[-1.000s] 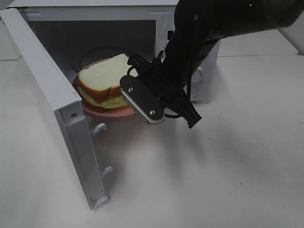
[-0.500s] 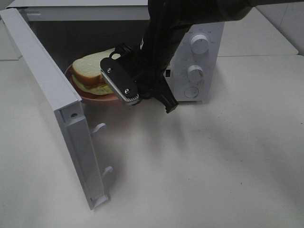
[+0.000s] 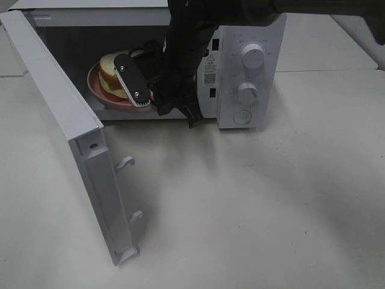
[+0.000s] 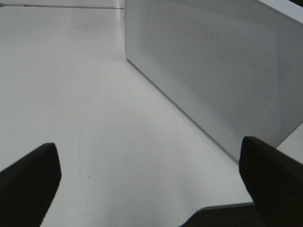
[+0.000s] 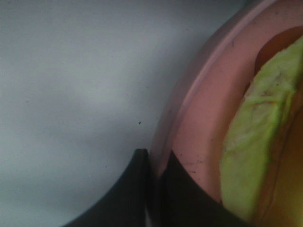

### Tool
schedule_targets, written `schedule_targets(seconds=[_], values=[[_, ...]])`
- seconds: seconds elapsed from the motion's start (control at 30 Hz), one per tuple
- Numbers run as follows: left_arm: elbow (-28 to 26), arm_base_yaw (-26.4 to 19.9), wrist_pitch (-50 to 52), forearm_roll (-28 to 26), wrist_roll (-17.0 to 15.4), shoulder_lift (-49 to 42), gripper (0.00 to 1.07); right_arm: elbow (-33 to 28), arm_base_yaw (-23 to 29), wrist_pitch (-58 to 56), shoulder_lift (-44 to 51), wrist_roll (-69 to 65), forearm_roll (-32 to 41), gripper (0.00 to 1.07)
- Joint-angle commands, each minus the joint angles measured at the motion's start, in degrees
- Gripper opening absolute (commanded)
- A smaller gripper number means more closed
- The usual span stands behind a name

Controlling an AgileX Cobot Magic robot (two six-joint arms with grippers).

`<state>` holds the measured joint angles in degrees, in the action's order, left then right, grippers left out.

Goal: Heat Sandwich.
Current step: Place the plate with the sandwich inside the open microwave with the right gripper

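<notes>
Plate rim [image 5: 189, 109] between right fingers [image 5: 128, 194], wrist-only.

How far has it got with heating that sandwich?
The door is open and the sandwich, on its pink plate, is inside the microwave. The right gripper is shut on the plate's rim. Left to do: let go, pull out, close the door, start heating.

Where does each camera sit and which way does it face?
Exterior high: above the table, looking down into the open microwave; the right arm reaches inside.
Left wrist: well above the table, facing a white microwave panel; the left gripper, open, frames it.
Right wrist: at the microwave opening, close on the plate rim that the right gripper pinches.
Shared: exterior high and right wrist show plate and sandwich.
</notes>
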<state>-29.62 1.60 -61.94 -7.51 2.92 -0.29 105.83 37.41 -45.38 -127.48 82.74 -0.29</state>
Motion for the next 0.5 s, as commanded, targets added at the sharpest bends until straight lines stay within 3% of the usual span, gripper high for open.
schedule_targets(seconds=[0.03,0.5], values=[[0.17,-0.23,0.74,0.29,0.0,-0.97,0.97,3.84,0.11,0.86,-2.06,-4.58,-1.66,0.01],[0.17,-0.23,0.74,0.29,0.0,-0.97,0.97,16.73,0.11,0.97,-11.57,-15.58,-5.04,0.02]])
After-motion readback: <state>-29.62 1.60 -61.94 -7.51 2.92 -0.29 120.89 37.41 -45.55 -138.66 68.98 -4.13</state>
